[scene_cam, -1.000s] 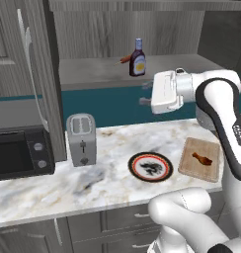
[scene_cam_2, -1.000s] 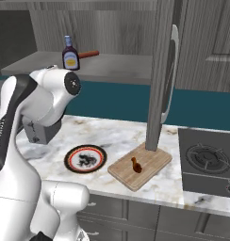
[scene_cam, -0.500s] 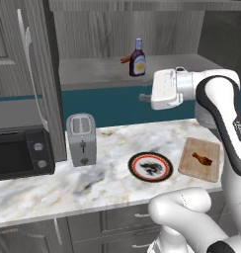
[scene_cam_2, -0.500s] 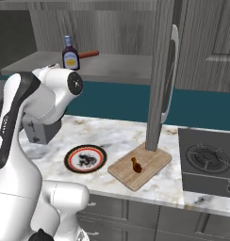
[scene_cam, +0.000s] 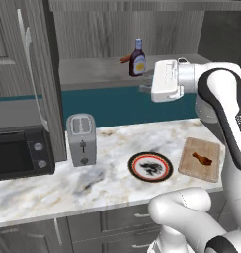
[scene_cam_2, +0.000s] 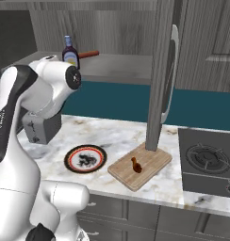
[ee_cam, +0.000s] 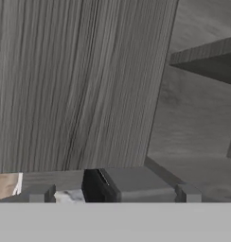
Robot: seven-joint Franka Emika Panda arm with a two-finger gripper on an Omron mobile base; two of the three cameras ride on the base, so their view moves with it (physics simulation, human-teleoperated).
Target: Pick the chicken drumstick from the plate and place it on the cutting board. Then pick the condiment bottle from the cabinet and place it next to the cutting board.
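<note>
Drumstick (scene_cam: pixel 202 158) lying on cutting board (scene_cam: pixel 190 166), next to plate (scene_cam: pixel 136 167) on counter (scene_cam: pixel 112 143); condiment bottle (scene_cam: pixel 138 58) standing on cabinet shelf (scene_cam: pixel 88 71), beside thin red stick (scene_cam: pixel 124 60); gripper (scene_cam: pixel 146 82) up near bottle, fingers wide apart, holding nothing.

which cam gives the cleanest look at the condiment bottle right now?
Left base view: the condiment bottle stands whole and unblocked on the cabinet shelf, label facing the camera. In the right base view the bottle shows only from the label up, its base behind the arm. The hand view looks at cabinet wood grain.
</note>
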